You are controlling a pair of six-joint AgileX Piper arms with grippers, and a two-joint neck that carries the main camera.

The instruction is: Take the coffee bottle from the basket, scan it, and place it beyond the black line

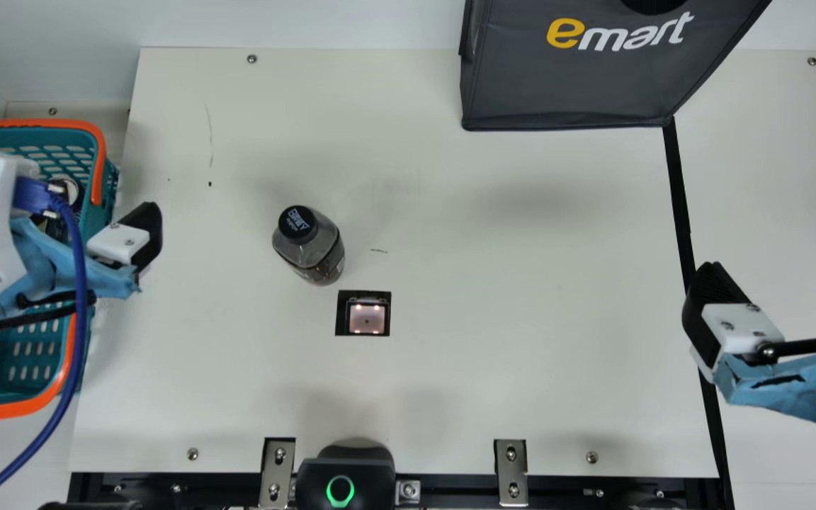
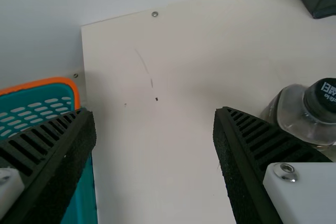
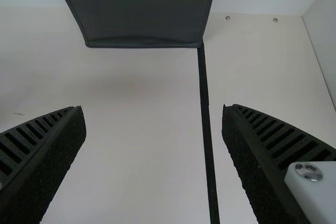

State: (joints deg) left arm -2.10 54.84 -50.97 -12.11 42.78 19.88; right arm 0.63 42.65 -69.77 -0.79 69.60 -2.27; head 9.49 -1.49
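The coffee bottle (image 1: 317,249), with a black cap, stands on the table just behind the scanner window (image 1: 367,318). To its left is my left gripper (image 1: 128,243), over the right side of the basket (image 1: 11,407). In the left wrist view that gripper (image 2: 155,116) is open with nothing held, and the bottle (image 2: 299,109) is beyond one finger. My right gripper (image 1: 780,276) stands open and empty above the black line (image 1: 678,195). In the right wrist view the line (image 3: 205,98) passes between the spread fingers of this gripper (image 3: 152,110).
A dark grey bag (image 1: 578,85) stands at the back, its front right corner meeting the black line. Dark items lie in the basket, partly hidden by my left arm. A black device with a green ring (image 1: 343,482) and metal brackets (image 1: 511,464) are at the front edge.
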